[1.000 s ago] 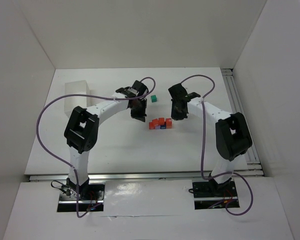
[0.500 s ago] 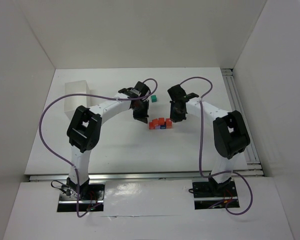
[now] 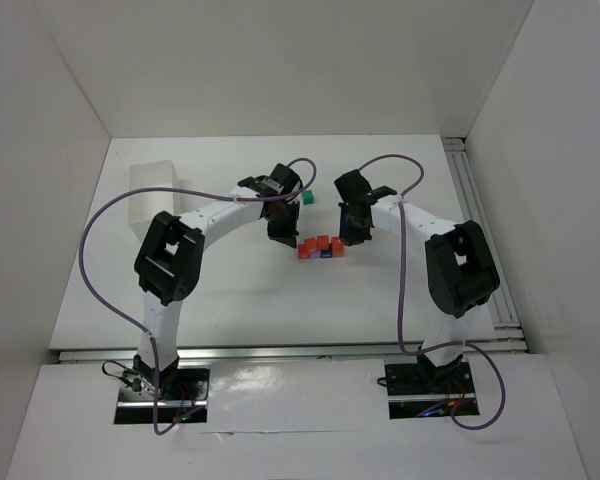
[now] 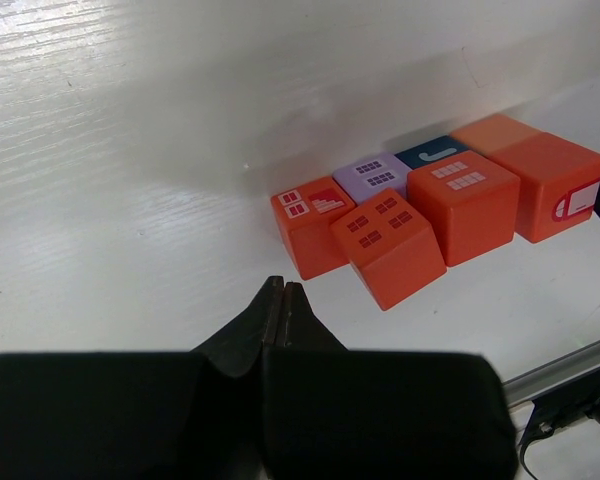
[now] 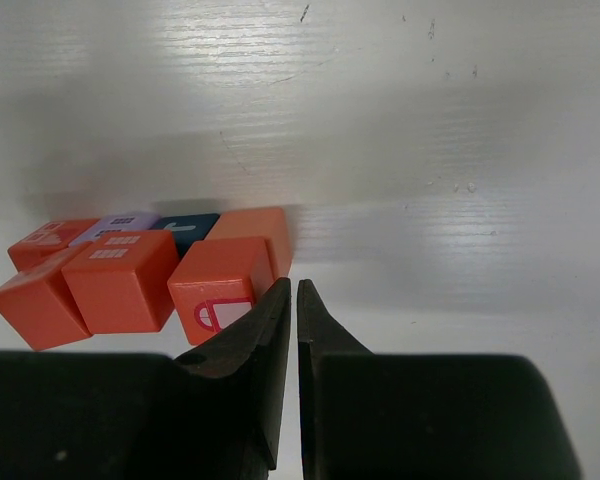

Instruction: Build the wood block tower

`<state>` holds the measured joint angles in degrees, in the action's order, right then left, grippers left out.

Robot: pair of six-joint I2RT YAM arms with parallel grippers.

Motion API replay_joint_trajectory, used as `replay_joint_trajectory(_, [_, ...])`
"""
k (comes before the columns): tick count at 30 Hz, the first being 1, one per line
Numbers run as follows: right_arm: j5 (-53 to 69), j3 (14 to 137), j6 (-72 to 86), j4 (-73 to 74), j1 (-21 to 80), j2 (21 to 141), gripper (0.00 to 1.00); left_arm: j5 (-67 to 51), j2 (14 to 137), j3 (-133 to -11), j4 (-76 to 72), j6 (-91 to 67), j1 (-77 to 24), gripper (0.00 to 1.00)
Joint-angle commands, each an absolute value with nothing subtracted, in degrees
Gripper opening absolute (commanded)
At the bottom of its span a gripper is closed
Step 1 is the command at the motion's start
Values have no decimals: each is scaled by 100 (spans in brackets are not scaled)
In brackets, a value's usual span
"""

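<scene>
The wood blocks lie in a cluster [image 3: 321,246] mid-table, stacked in two layers. In the left wrist view I see red-orange cubes [image 4: 310,225], one of them tilted [image 4: 388,248], a purple cube [image 4: 372,176] and a dark blue cube [image 4: 435,153] in the lower layer. A teal cube [image 3: 306,198] sits apart, farther back. My left gripper [image 4: 282,290] is shut and empty, just left of the cluster [image 3: 280,232]. My right gripper [image 5: 292,290] is shut and empty. Its tips are against the right side of a red cube with a cup picture [image 5: 223,290], at the cluster's right end [image 3: 352,232].
A white rectangular tray [image 3: 152,190] stands at the back left. A metal rail [image 3: 480,230] runs along the table's right edge. White walls close in the back and both sides.
Both grippers have edged slightly closer to the block cluster, the right one moving left. The blocks have not visibly moved.
</scene>
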<state>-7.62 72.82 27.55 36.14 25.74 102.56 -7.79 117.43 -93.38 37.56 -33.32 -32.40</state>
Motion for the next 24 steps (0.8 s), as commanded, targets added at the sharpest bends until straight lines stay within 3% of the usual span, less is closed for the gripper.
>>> replay_joint_trajectory(1, [-729,7330,2716,3463,2628,10274,14,-870,11804,-9519,3797,-3384,-3261,0])
replay_joint_trajectory(24, [-835,7541,2663,3568,2786,10380,14,-870,11804,-9519,3797,-3384,-3261,0])
